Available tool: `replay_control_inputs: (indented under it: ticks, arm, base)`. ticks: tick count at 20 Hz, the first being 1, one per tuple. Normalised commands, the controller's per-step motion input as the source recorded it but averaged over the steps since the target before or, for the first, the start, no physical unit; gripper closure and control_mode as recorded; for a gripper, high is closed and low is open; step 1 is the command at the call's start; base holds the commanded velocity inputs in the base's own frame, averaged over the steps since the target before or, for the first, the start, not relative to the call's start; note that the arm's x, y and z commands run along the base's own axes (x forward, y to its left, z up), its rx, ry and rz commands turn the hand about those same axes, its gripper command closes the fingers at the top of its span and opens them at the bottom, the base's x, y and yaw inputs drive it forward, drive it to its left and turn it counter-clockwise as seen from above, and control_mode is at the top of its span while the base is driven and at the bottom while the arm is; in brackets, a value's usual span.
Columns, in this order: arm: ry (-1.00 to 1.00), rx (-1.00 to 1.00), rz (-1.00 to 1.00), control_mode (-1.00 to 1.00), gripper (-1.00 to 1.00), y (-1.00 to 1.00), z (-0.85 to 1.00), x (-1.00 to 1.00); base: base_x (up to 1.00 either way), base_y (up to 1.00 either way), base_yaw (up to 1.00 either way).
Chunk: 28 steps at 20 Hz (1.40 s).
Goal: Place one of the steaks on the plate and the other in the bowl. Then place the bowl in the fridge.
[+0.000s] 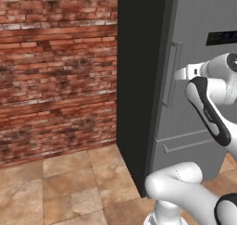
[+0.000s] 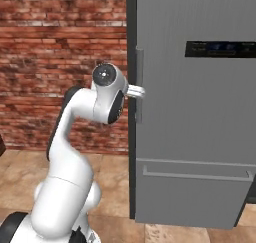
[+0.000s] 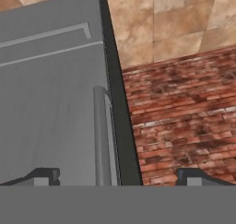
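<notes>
In the left base view the tall grey metal-look fridge (image 1: 194, 127) with its black side panel stands shut against a red brick wall (image 1: 55, 71), on a tan stone-tile floor (image 1: 69, 187). The white arm's hand reaches to the slim vertical bar handle (image 1: 169, 73) on the upper door; the finger tips are hard to make out here, seemingly just beside the bar.

In the right base view the arm bends up from the lower left, and the two-finger gripper (image 2: 138, 91) meets the handle about halfway up its length. A dark display panel (image 2: 220, 49) sits high on the door, and a horizontal drawer handle (image 2: 197, 174) runs below.

In the hand view the gripper's dark finger tips (image 3: 46, 175) stand wide apart, open, with the bar rising between them, nearer the left tip, untouched
</notes>
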Motion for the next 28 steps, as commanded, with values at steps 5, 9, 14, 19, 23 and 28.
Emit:
replay_control_inputs:
  ticks: [5,9,14,19,23,28]
  arm:
    - [-0.04,0.0,0.01,-1.0,-1.0,-0.01,-0.07,0.26]
    - [-0.06,0.0,0.01,-1.0,-1.0,-0.06,-0.12,0.3]
    - [-0.02,0.01,0.01,-1.0,-1.0,-0.13,-0.14,0.33]
    - [0.0,0.01,0.01,-1.0,-1.0,-0.1,-0.03,0.38]
    - [0.0,0.0,0.01,-1.0,-1.0,0.0,-0.02,0.46]
    - [0.0,0.0,0.02,-1.0,-1.0,-0.02,-0.11,0.48]
  base:
    - [0.0,0.0,0.0]
    - [0.0,0.0,0.0]
    - [0.0,0.0,0.0]
    - [0.0,0.0,0.0]
    - [0.0,0.0,0.0]
    - [0.0,0.0,0.0]
